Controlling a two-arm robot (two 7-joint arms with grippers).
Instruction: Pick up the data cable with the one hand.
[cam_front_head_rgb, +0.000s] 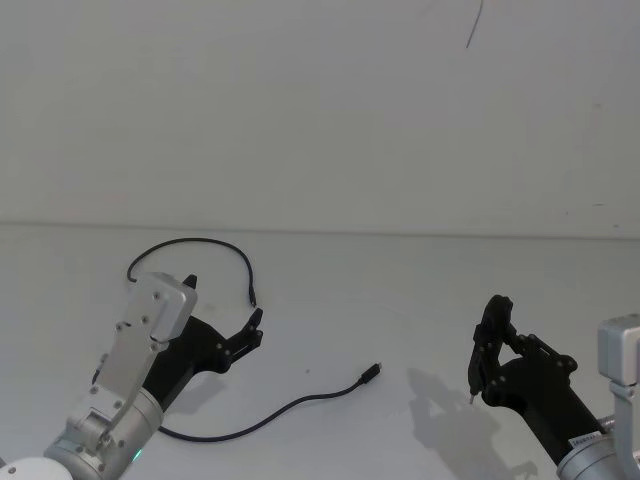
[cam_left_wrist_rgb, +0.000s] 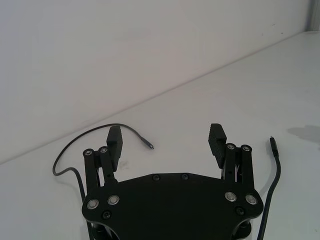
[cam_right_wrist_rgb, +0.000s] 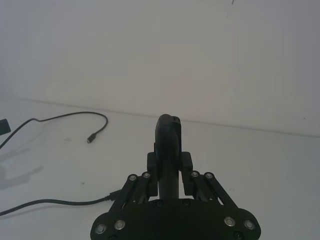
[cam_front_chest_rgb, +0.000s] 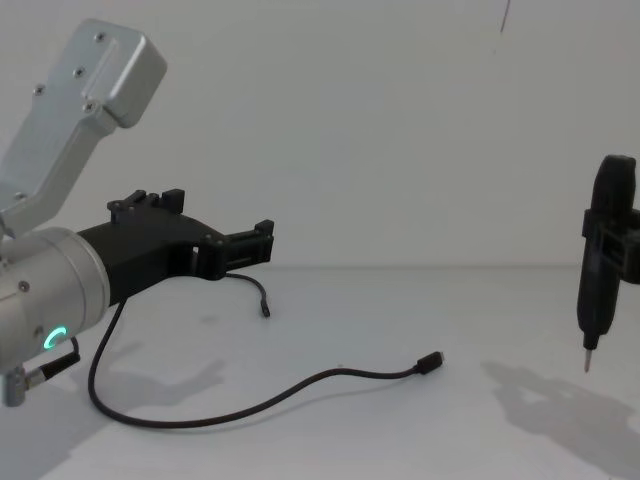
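Chest view: left pincer (cam_front_chest_rgb: 225, 222) wide open, level, above the data cable (cam_front_chest_rgb: 300, 388).

light: bright, diffuse | shadows: soft, grey, on white table (cam_front_head_rgb: 400, 300)

1. You face a plain white wall (cam_front_head_rgb: 320, 110) straight ahead of both grippers. Its only mark is a thin dark line (cam_front_head_rgb: 476, 22), high up beyond the right gripper (cam_front_head_rgb: 488, 345).
2. A white table (cam_front_head_rgb: 400, 290) lies under them. It meets the wall in a straight seam (cam_front_head_rgb: 420, 234) just past the left gripper (cam_front_head_rgb: 224, 300).
3. The light is even and soft. A pale grey shadow (cam_front_head_rgb: 435, 400) sits on the table just beside the right gripper, on the side towards the left one.
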